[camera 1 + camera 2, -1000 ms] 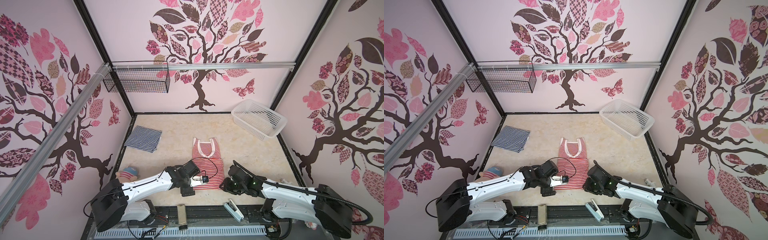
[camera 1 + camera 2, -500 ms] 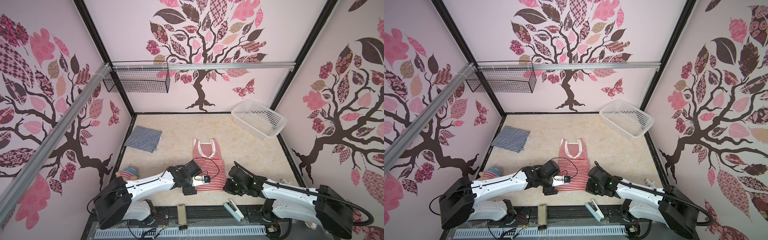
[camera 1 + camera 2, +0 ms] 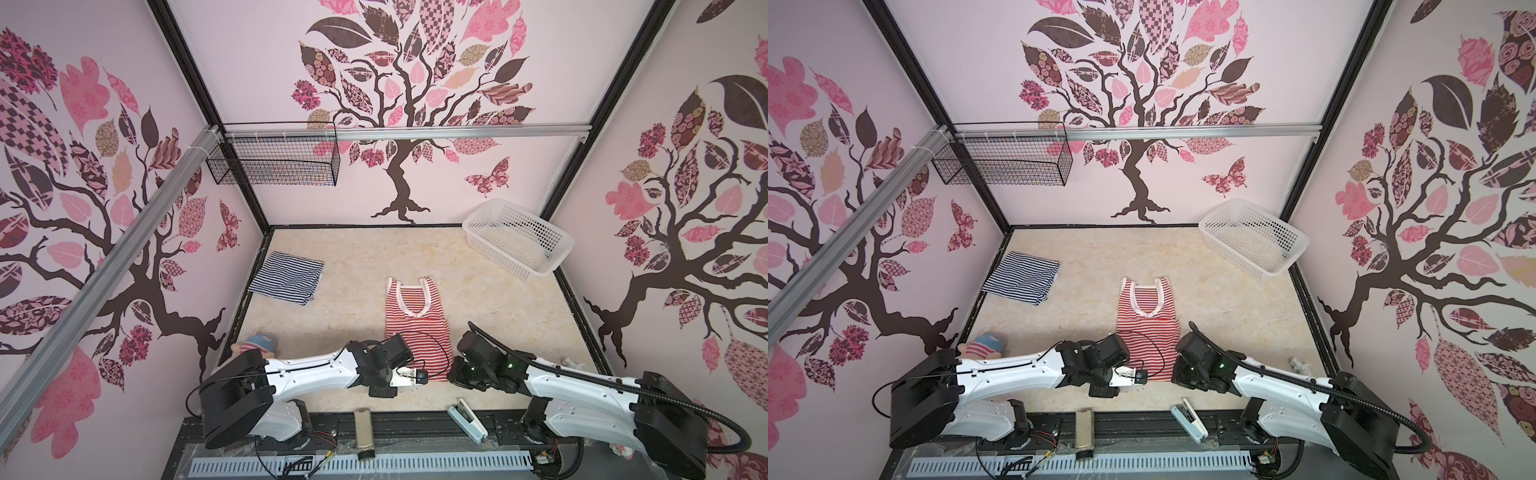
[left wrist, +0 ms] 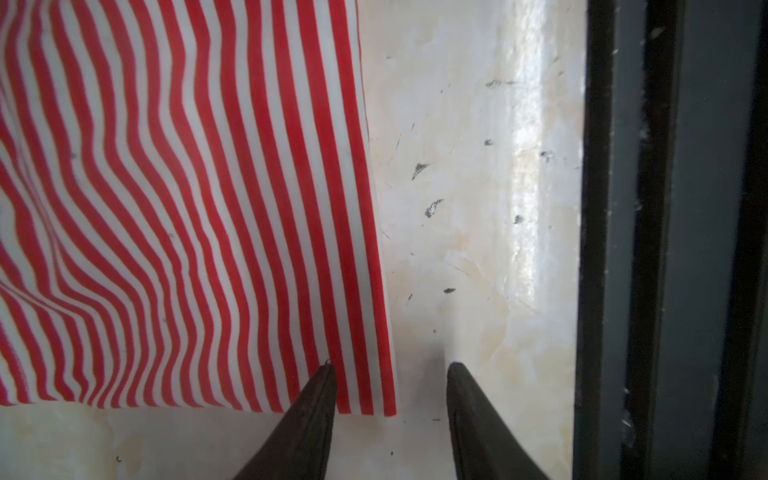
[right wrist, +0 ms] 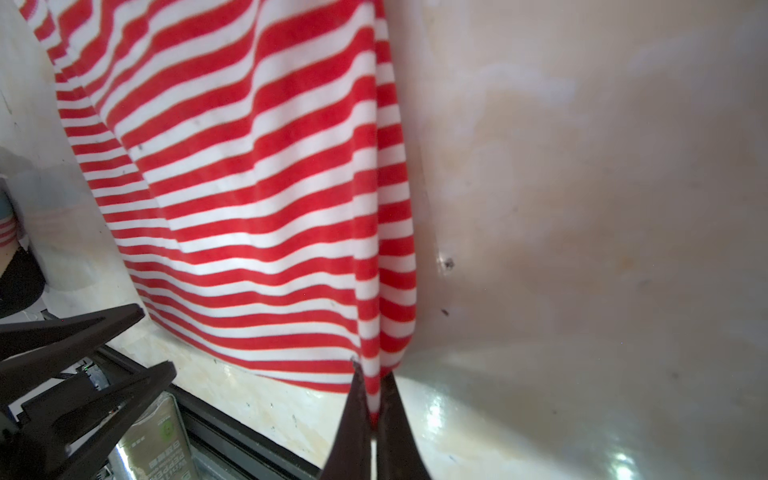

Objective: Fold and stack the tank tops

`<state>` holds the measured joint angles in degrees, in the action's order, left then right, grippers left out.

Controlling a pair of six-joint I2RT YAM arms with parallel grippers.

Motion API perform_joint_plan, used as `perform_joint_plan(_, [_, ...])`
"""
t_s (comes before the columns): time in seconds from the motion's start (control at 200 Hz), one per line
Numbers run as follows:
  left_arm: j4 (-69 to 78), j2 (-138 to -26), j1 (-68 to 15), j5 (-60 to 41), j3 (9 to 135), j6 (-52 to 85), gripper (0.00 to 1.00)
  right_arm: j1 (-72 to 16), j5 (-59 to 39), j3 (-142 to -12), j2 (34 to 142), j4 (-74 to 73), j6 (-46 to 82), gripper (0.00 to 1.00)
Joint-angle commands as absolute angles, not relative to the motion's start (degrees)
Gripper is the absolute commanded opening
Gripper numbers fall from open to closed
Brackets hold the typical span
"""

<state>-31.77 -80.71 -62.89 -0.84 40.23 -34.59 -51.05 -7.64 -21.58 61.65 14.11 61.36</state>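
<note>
The red-and-white tank top [image 3: 415, 328] [image 3: 1148, 328] lies flat mid-table, straps toward the back wall. My left gripper [image 4: 390, 370] [image 3: 392, 374] is at its near left hem corner. Its jaws stand apart, with one finger on the striped cloth [image 4: 187, 208] and the other on bare table. My right gripper [image 5: 372, 368] [image 3: 455, 372] is shut on the near right hem corner, and the cloth [image 5: 257, 187] is pinched into a ridge between its fingers. The navy-and-white tank top [image 3: 286, 278] [image 3: 1022, 277] lies folded at the back left.
A white plastic basket [image 3: 519, 241] sits at the back right. A plush doll [image 3: 257, 345] lies by the left wall near the left arm. A wire basket [image 3: 274, 160] hangs on the back rail. The table's black front edge [image 4: 598, 249] runs close to both grippers.
The right gripper has closed on the hem corner. The left gripper's jaws have narrowed around the other corner. The left wrist has shifted slightly toward the front edge.
</note>
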Motion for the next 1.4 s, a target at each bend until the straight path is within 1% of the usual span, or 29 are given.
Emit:
perform_joint_plan(0.0, [-31.28,-82.4,-62.93,1.43,40.43,-34.58,0.39,-51.15,-6.53,-23.84,60.91,16.51,60.64,0.0])
perform_joint_plan(0.095, [-30.54,-82.31,-62.93,1.64,39.67,-34.54,0.39,-51.15,-6.42,-23.53,60.56,16.7,60.73,0.0])
perform_joint_plan(0.155, [-29.59,-82.34,-62.93,2.47,39.34,-34.17,0.42,-51.17,-6.6,-23.45,60.62,16.37,60.73,0.0])
perform_joint_plan(0.225, [-29.45,-82.49,-62.93,2.79,39.34,-33.93,0.44,-51.16,-6.69,-23.39,60.88,16.41,60.73,0.0])
perform_joint_plan(0.36, [-29.58,-82.58,-62.93,2.57,38.79,-34.19,0.44,-51.16,-6.69,-23.19,60.91,16.44,60.73,0.0])
perform_joint_plan(0.455, [-30.14,-83.5,-62.93,1.87,38.61,-34.8,0.4,-51.18,-6.6,-23.33,60.98,16.69,60.73,0.0])
perform_joint_plan(0.52, [-31.14,-84.51,-62.93,1.26,38.89,-35.2,0.32,-51.15,-6.45,-23.38,60.84,16.96,60.69,0.0])
perform_joint_plan(0.695, [-32.33,-86.39,-62.93,1.36,38.98,-35.99,0.3,-51.06,-5.99,-23.55,60.38,17.27,60.69,0.0])
perform_joint_plan(0.74, [-32.51,-86.64,-62.93,1.19,38.95,-36.05,0.28,-51.06,-5.81,-23.8,60.29,17.47,60.49,0.0])
perform_joint_plan(0.82, [-33.06,-86.66,-62.93,0.67,39.31,-36.01,0.21,-50.91,-5.56,-24.46,60.0,17.75,59.96,0.0])
perform_joint_plan(0.88, [-34.45,-86.5,-62.93,-0.53,40.09,-35.86,0.17,-50.8,-5.04,-24.86,59.46,18.23,59.64,0.0])
perform_joint_plan(1.131, [-44.13,-83.38,-62.93,-9.83,46.69,-34.72,0.17,-50.46,-2.97,-27.16,54.99,22.42,58.55,0.0])
perform_joint_plan(1.396, [-56.32,-80.63,-62.93,-25.35,56.37,-34.72,0.17,-50.45,-0.82,-32.5,47.98,31.94,56.3,0.0])
